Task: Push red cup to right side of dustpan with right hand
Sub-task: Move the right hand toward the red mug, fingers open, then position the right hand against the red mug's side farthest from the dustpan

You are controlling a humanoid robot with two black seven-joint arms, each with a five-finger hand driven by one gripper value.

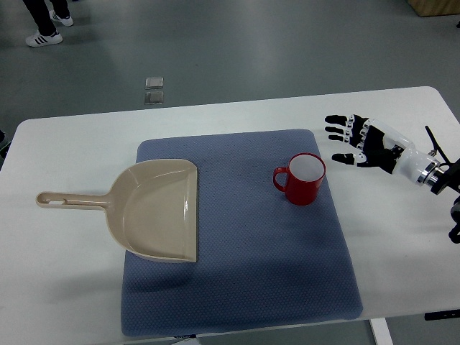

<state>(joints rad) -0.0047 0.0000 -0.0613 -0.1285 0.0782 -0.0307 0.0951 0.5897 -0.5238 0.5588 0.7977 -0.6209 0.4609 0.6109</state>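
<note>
Just left of the right hand [363, 142], near but not touching, the red cup [302, 180] stands upright on the blue mat [244, 287]. The hand's fingers are spread, holding nothing.

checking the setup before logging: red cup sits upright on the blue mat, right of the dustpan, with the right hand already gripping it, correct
Not quite. The top view shows the right hand open, fingers spread, beside the red cup and apart from it. The rest holds: the cup stands upright on the blue mat, right of the dustpan.
</note>
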